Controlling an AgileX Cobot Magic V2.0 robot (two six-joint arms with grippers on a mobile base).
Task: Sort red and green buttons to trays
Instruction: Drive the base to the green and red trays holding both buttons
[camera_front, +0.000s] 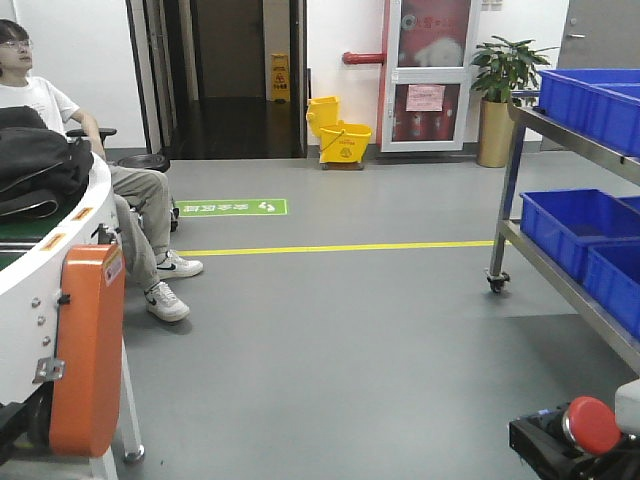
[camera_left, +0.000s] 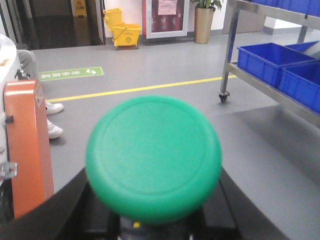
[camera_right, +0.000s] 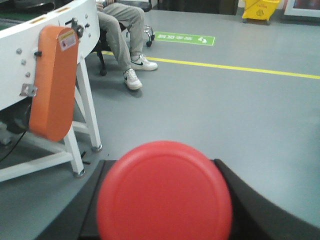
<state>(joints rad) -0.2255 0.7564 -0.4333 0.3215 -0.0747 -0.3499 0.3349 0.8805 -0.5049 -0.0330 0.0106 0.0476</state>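
Grey floor (camera_front: 350, 330) fills most of every view, crossed by a yellow line (camera_front: 350, 246). At the left stands a white conveyor (camera_front: 30, 300) with an orange cover (camera_front: 88, 350); at the right, a steel cart (camera_front: 506, 190) carries blue crates (camera_front: 575, 220) on two shelves. A seated person (camera_front: 40, 100) is beside the conveyor, and a yellow mop bucket (camera_front: 343, 135) stands by the far wall. The left gripper (camera_left: 153, 200) holds the green button (camera_left: 152, 157) clear of the floor, its dark fingers (camera_left: 65, 210) close against both sides below the dome; the dome hides the contact itself. The right gripper (camera_right: 162, 200) holds the red button (camera_right: 164, 185) likewise, fingers (camera_right: 245, 200) flanking it; the front view shows this button (camera_front: 592, 424) on its black base at the lower right. A green floor sign (camera_front: 230, 207) bears white characters and footprints, too small to read. A sticker (camera_right: 66, 39) on the orange cover is also illegible.
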